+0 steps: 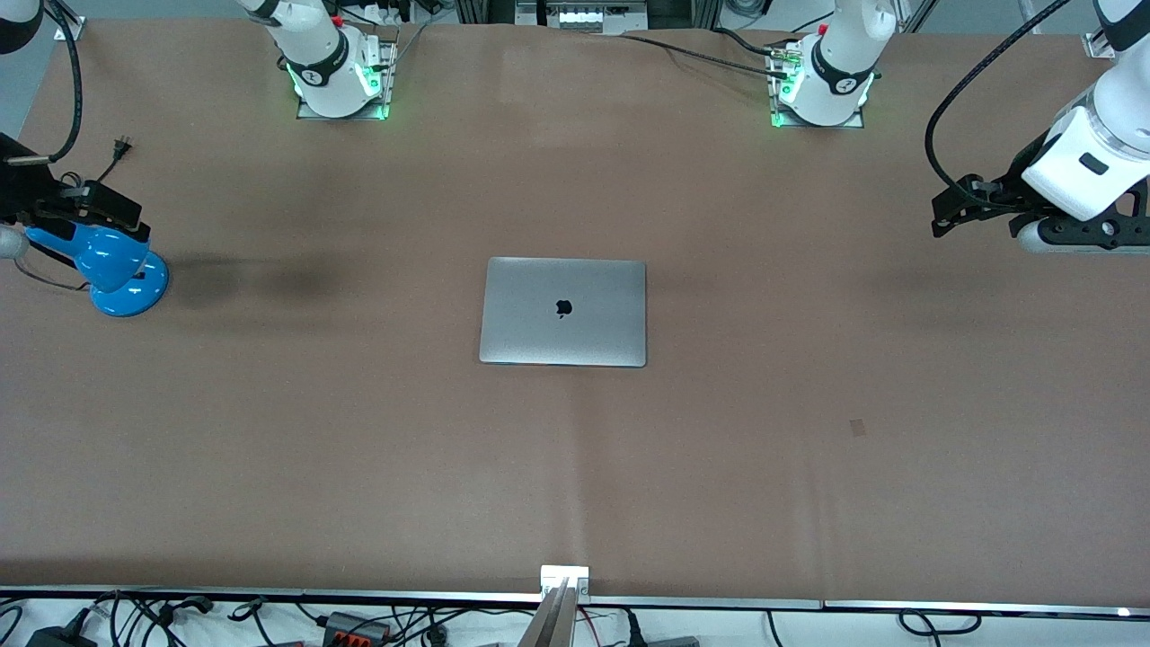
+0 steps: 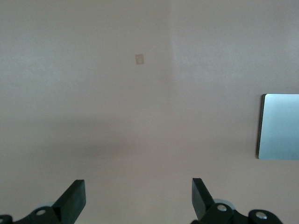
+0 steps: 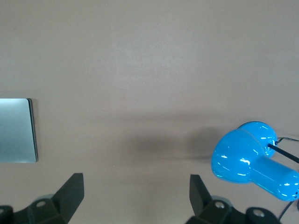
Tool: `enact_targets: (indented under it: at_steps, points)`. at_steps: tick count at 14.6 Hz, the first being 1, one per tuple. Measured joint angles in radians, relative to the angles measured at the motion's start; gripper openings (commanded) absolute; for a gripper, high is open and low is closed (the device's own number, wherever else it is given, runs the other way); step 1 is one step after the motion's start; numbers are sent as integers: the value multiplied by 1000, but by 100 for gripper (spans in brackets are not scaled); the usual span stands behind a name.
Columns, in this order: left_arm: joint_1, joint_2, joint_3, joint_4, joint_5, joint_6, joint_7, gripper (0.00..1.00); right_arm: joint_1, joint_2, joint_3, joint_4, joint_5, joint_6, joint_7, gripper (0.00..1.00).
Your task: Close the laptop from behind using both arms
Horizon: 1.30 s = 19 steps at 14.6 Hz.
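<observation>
The silver-grey laptop (image 1: 563, 312) lies shut and flat in the middle of the brown table (image 1: 809, 494), its lid up with the black apple logo (image 1: 563, 308) showing. My left gripper (image 1: 954, 212) hangs open and empty above the table at the left arm's end, well apart from the laptop. In the left wrist view (image 2: 138, 186) the laptop's edge (image 2: 280, 126) shows off to one side. My right gripper (image 1: 112, 212) hangs open and empty at the right arm's end, over a blue lamp. In the right wrist view (image 3: 135, 184) the laptop's edge (image 3: 16, 130) shows.
A blue desk lamp (image 1: 121, 274) with a black cord stands at the right arm's end, also in the right wrist view (image 3: 252, 161). A small square mark (image 1: 858, 428) is on the table nearer the front camera. The arm bases (image 1: 334, 76) stand along the table's edge.
</observation>
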Motion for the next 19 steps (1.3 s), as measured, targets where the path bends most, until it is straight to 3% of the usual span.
enact_targets:
  at_steps: [19]
  points:
    - [-6,0,0,4,0,0,1,100,1,-2,6,-8,-2,38,-9,100]
